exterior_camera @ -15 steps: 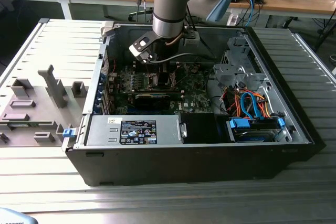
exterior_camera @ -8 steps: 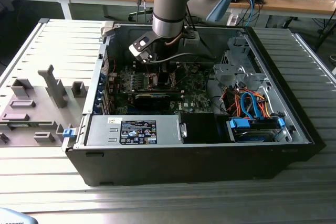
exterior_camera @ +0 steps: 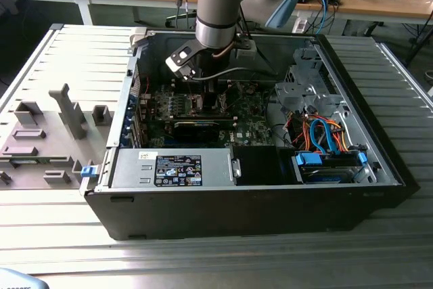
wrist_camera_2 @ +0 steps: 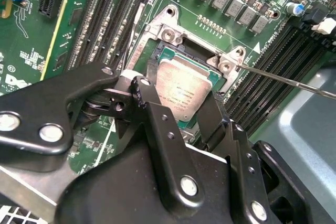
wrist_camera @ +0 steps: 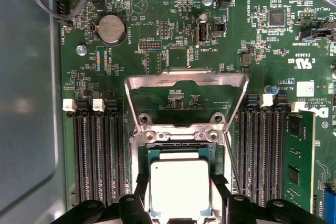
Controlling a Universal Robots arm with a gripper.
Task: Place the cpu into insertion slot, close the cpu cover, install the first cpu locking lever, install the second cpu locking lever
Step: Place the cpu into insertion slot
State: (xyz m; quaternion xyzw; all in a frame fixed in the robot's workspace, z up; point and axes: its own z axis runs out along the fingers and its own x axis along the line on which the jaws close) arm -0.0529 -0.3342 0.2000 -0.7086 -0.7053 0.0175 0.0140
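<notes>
Nearest to us in the second wrist view are the black jointed metal links of the gripper [wrist_camera_2: 178,95]. Its two fingers [wrist_camera_2: 152,103] press against opposite edges of the cpu [wrist_camera_2: 181,90], a small flat square chip with a dull silver-grey metal top, so the hand is grasping the cpu.

In the first wrist view we see the same hold, with the gripper [wrist_camera: 179,195] flanking the cpu [wrist_camera: 179,182]. The chip sits inside the insertion slot [wrist_camera: 178,136], a square socket with a silver metal rim on the green motherboard [wrist_camera: 131,51]. We cannot tell whether the chip is fully seated.

The cpu cover [wrist_camera: 186,81], a thin silver frame plate with a large window, stands raised at the far side of the slot, and the board shows through its opening. A thin wire locking lever [wrist_camera: 233,163] slants just beside the slot, unlatched. Rows of black memory slots [wrist_camera: 100,150] run along both sides.

In the exterior view, the grey and blue robot arm [exterior_camera: 216,5] reaches down into the open black computer case [exterior_camera: 257,214], which lies on a ribbed metal table [exterior_camera: 203,262].
</notes>
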